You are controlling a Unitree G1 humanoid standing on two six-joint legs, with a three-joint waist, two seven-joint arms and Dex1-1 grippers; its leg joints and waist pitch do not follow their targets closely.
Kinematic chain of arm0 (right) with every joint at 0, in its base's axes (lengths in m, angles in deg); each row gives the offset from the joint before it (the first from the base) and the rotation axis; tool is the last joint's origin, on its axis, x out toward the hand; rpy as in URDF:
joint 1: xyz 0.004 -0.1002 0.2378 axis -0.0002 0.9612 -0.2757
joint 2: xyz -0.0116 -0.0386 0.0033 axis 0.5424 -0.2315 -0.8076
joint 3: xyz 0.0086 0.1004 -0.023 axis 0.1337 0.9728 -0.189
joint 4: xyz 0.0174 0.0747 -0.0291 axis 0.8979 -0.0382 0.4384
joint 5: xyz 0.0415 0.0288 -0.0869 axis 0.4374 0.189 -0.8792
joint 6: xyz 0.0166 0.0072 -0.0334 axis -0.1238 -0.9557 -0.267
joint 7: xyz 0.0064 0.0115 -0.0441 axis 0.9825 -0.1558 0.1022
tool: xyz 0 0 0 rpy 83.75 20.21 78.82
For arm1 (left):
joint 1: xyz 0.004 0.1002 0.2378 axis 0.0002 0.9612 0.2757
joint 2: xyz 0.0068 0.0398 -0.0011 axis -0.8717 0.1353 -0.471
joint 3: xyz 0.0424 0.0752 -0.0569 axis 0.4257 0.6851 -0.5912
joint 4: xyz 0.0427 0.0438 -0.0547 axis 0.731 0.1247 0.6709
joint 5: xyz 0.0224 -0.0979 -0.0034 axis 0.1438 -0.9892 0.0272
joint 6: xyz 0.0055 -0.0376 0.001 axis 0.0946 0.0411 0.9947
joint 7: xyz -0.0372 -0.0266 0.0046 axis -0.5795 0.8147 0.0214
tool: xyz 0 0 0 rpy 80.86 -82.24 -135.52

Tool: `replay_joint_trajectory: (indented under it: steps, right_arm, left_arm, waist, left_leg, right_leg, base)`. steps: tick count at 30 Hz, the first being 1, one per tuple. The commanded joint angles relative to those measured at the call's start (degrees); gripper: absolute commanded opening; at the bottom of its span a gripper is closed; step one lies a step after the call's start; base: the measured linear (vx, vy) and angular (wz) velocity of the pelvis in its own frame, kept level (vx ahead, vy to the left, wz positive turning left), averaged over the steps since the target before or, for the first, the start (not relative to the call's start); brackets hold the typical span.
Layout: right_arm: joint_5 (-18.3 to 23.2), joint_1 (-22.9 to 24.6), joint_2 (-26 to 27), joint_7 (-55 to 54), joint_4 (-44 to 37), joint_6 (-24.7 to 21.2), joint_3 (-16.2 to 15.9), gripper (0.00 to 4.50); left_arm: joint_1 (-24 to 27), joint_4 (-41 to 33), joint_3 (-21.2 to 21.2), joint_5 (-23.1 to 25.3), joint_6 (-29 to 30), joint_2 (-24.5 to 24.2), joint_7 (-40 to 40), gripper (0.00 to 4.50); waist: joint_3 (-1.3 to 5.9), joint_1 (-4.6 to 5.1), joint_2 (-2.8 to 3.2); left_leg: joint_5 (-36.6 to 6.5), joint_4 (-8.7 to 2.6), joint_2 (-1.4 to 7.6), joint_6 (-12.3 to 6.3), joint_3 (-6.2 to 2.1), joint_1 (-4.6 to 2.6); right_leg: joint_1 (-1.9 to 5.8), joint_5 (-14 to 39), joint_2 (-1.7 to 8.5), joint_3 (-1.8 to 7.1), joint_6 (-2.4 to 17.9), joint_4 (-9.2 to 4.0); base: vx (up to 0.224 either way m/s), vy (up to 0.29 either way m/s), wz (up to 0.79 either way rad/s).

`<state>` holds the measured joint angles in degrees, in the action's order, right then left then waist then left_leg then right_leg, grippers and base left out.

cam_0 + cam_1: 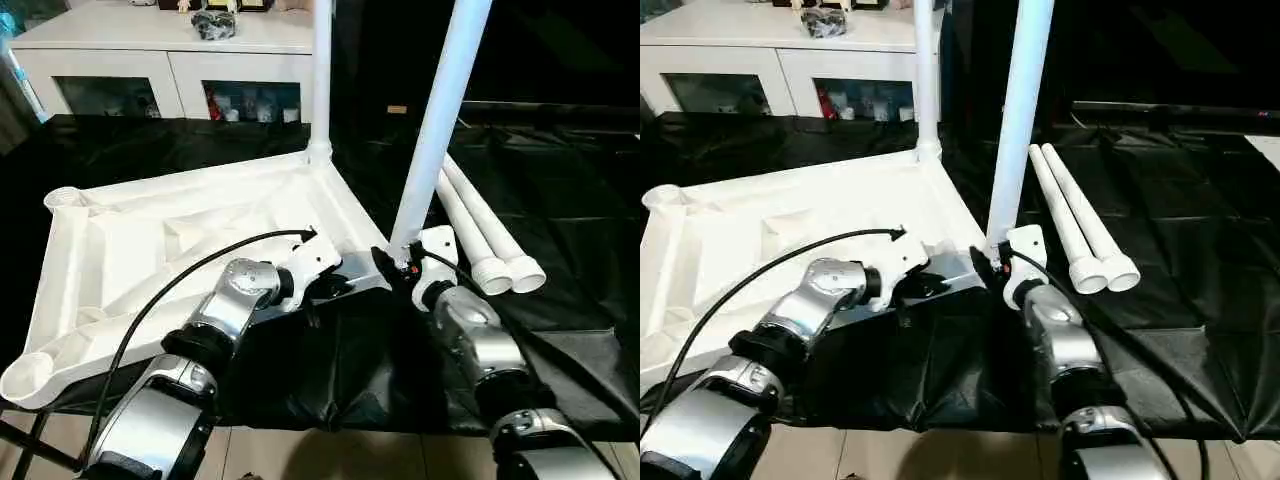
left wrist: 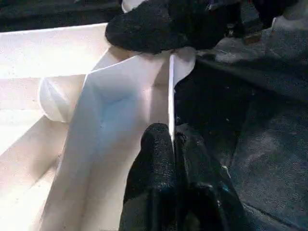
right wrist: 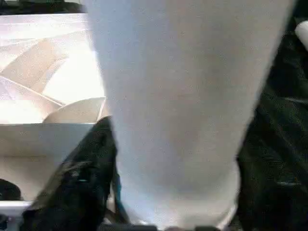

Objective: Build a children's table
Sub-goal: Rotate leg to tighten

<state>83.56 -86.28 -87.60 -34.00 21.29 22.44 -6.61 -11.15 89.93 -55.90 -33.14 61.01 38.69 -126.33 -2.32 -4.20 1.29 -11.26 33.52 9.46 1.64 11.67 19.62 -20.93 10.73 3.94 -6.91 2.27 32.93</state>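
Observation:
The children's table top (image 1: 150, 250) lies upside down on black cloth, ribs and round corner sockets facing up. One white leg (image 1: 321, 80) stands upright in the far corner socket. A second leg (image 1: 440, 120) leans slightly, its lower end at the near right corner, where my right gripper (image 1: 400, 258) is shut around it; a black finger (image 3: 82, 178) presses its side. My left gripper (image 1: 345, 275) is shut on the top's thin rim (image 2: 171, 96) beside that corner. Two more legs (image 1: 480, 230) lie side by side on the cloth to the right.
A white cabinet (image 1: 170, 60) with glass doors stands behind the work area. Black cloth (image 1: 560, 180) covers the surface, and its front edge runs just under my forearms. A black cable (image 1: 170, 290) arcs over the table top from my left arm.

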Motion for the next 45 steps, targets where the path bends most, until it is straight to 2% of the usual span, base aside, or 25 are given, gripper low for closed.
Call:
replay_joint_trajectory:
  steps: [1, 5, 6, 9, 13, 15, 16, 18, 19, 21, 26, 29, 33, 38, 41, 42, 43, 44, 45]
  right_arm:
    - [-0.56, -0.18, 2.59, 2.49, 1.1, -0.42, -2.97, 3.78]
    - [-0.51, -0.43, -0.42, 7.95, 0.93, 0.35, -3.9, 3.88]
    - [-0.53, -0.48, -1.76, 10.22, 0.66, 0.74, -4.11, 3.92]
    - [-0.41, -0.38, -4.26, 16.0, -0.07, 0.69, -4.89, 4.29]
    - [1.09, 0.67, -8.52, 27.23, -3.16, 0.69, -6.46, 4.29]
    - [1.86, 1.11, -9.69, 31.06, -4.33, 0.52, -7.04, 4.29]
    - [2.87, 1.6, -11.03, 35.78, -5.64, 0.05, -7.83, 4.29]
    - [3.53, 1.97, -12.06, 39.34, -6.59, -0.53, -8.55, 4.29]
    - [3.7, 2.15, -12.62, 41.11, -7.03, -0.64, -9.0, 3.99]
    - [3.76, 2.33, -13.66, 44.35, -7.71, -1.02, -10.02, 3.92]
    - [4.58, 2.17, -15.57, 51.26, -9.21, -2.72, -11.77, 3.43]
    - [4.57, 2.24, -15.89, 52.5, -9.83, -3.23, -12.32, 3.26]
    - [4.71, 2.61, -15.54, 53.3, -10.54, -3.52, -12.74, 2.97]
    - [5.55, 4.46, -14.19, 51.37, -12.73, -4.68, -12.33, 2.79]
    - [5.15, 5.26, -12.51, 46.89, -12.56, -3.3, -10.92, 2.78]
    - [4.61, 5.17, -11.12, 42.28, -11.47, -3.31, -9.68, 2.78]
    - [4.02, 5.06, -10.06, 38.47, -10.51, -3.03, -8.79, 2.77]
    - [3.29, 4.91, -8.42, 32.75, -9.14, -2.53, -7.41, 2.77]
    - [3.29, 4.91, -8.42, 32.75, -9.14, -2.53, -7.41, 2.77]
  left_arm:
    - [0.58, -1.72, 1.3, -0.99, -2.77, 3.09, -0.28, 0.0]
    - [1.47, -2.52, 1.25, -1.7, -4.94, 0.28, -4.35, 0.0]
    - [1.81, -2.79, 1.43, -1.82, -5.24, -0.86, -6.04, 0.0]
    - [2.25, -3.03, 1.94, -1.83, -6.8, -3.05, -9.17, 0.0]
    - [2.76, -3.62, 1.48, -3.71, -8.21, -6.15, -15.6, 0.0]
    - [2.79, -3.76, 1.3, -4.31, -8.36, -6.88, -17.4, 0.0]
    - [2.77, -3.84, 1.19, -4.85, -8.67, -7.71, -19.45, 0.0]
    - [2.78, -3.87, 1.21, -5.18, -8.97, -8.36, -21.12, 0.0]
    - [2.79, -3.87, 1.27, -5.38, -8.99, -8.72, -22.15, 0.0]
    - [2.71, -3.74, 1.42, -5.76, -9.26, -9.56, -24.36, 0.0]
    - [2.4, -4.02, 2.0, -6.77, -9.17, -11.6, -29.65, 0.0]
    - [2.21, -3.66, 2.25, -6.47, -9.54, -12.09, -30.59, 0.0]
    - [1.91, -2.9, 2.12, -6.43, -10.11, -12.42, -31.31, 0.0]
    - [1.66, -2.23, 1.51, -6.22, -9.9, -11.66, -28.64, 0.0]
    - [1.31, -1.51, 1.22, -5.5, -9.56, -10.73, -25.04, 0.0]
    - [0.97, -1.0, 1.3, -4.46, -9.24, -10.16, -22.08, 0.0]
    - [0.67, -0.61, 1.46, -3.51, -8.85, -9.66, -19.58, 0.0]
    - [0.31, -0.25, 1.49, -2.62, -7.8, -8.64, -16.36, 0.0]
    - [0.31, -0.25, 1.49, -2.62, -7.8, -8.64, -16.36, 0.0]
  waist:
    - [2.36, 0.23, -0.71]
    - [2.67, 0.09, -0.85]
    - [2.69, 0.03, -0.87]
    - [2.86, -0.39, -0.85]
    - [3.21, -0.96, -0.79]
    - [3.58, -1.13, -0.81]
    - [3.64, -1.21, -0.84]
    - [3.82, -1.4, -0.79]
    - [3.79, -1.36, -0.82]
    - [3.71, -1.39, -0.79]
    - [3.14, -1.59, -0.76]
    - [3.22, -1.6, -0.78]
    - [3.52, -1.83, -0.87]
    - [3.44, -2.01, -0.79]
    - [3.19, -2.05, -0.8]
    - [2.93, -1.92, -0.82]
    - [2.84, -1.81, -0.78]
    - [2.68, -1.45, -0.72]
    - [2.47, -1.16, -0.82]
  left_leg:
    - [-17.01, -4.46, 4.77, -1.9, -2.99, -0.78]
    - [-14.9, -4.42, 4.93, -2.84, -2.87, -0.23]
    - [-13.45, -4.34, 4.88, -3.54, -2.71, 0.05]
    - [-11.0, -4.06, 4.88, -4.66, -2.42, 0.19]
    - [-7.94, -3.87, 5.18, -5.63, -2.29, 0.53]
    - [-5.4, -3.55, 5.29, -6.86, -2.19, 0.64]
    - [-4.29, -3.27, 5.13, -8.32, -2.07, 0.85]
    - [-3.64, -3.01, 5.24, -9.36, -2.11, 0.93]
    - [-3.28, -2.96, 5.24, -9.6, -2.14, 1.09]
    - [-3.94, -2.87, 5.23, -9.68, -2.17, 1.2]
    - [-9.35, -3.25, 5.27, -5.95, -2.22, 0.95]
    - [-9.04, -3.27, 5.33, -5.39, -2.27, 0.93]
    - [-6.32, -3.0, 5.25, -6.19, -2.2, 1.09]
    - [-6.66, -3.05, 5.31, -6.35, -2.2, 1.07]
    - [-8.39, -3.19, 5.27, -5.38, -2.19, 0.92]
    - [-10.16, -3.36, 5.16, -4.15, -2.27, 0.74]
    - [-11.06, -3.53, 5.21, -3.6, -2.4, 0.63]
    - [-12.77, -3.74, 5.24, -2.24, -2.53, 0.17]
    - [-14.66, -3.82, 5.07, -1.22, -2.71, -0.13]
  right_leg:
    - [0.75, 29.48, 7.1, 4.31, 4.59, -6.25]
    - [1.13, 24.85, 7.17, 4.49, 6.03, -5.43]
    - [1.2, 22.55, 7.07, 4.51, 6.74, -5.12]
    - [1.42, 19.23, 6.95, 4.48, 7.69, -4.69]
    - [1.77, 13.1, 6.71, 4.34, 9.08, -3.59]
    - [1.77, 7.73, 6.54, 4.34, 10.29, -2.69]
    - [1.73, 4.17, 6.55, 4.29, 11.32, -2.34]
    - [1.7, 2.31, 6.64, 4.24, 11.84, -1.98]
    - [1.68, 1.92, 6.59, 4.21, 11.96, -1.91]
    - [1.58, 3.08, 6.62, 4.07, 12.12, -1.99]
    - [1.19, 15.08, 6.66, 4.22, 9.67, -3.32]
    - [1.17, 14.41, 6.64, 4.28, 9.67, -3.17]
    - [1.3, 8.79, 6.69, 4.3, 11.05, -2.43]
    - [1.25, 9.29, 6.68, 4.25, 10.82, -2.55]
    - [1.14, 12.57, 6.77, 4.25, 10.24, -3.06]
    - [1.02, 17.39, 6.87, 4.23, 9.0, -3.68]
    - [0.99, 19.31, 6.9, 4.19, 8.65, -3.85]
    - [0.62, 22.61, 6.93, 4.24, 7.94, -4.37]
    - [0.61, 26.15, 7.13, 4.19, 7.26, -4.89]
  base:
    - [0.0, 0.0, 0.0]
    - [0.0, 0.0, 0.0]
    - [0.0, 0.0, 0.0]
    - [0.0, 0.0, 0.0]
    - [0.0, 0.0, 0.0]
    - [0.0, 0.0, 0.0]
    - [0.0, 0.0, 0.0]
    - [0.0, 0.0, 0.0]
    - [0.0, 0.0, 0.0]
    - [0.0, 0.0, 0.0]
    - [0.0, 0.0, 0.0]
    - [0.0, 0.0, 0.0]
    - [0.0, 0.0, 0.0]
    - [0.0, 0.0, 0.0]
    - [0.0, 0.0, 0.0]
    - [0.0, 0.0, 0.0]
    - [0.0, 0.0, 0.0]
    - [0.0, 0.0, 0.0]
    - [0.0, 0.0, 0.0]
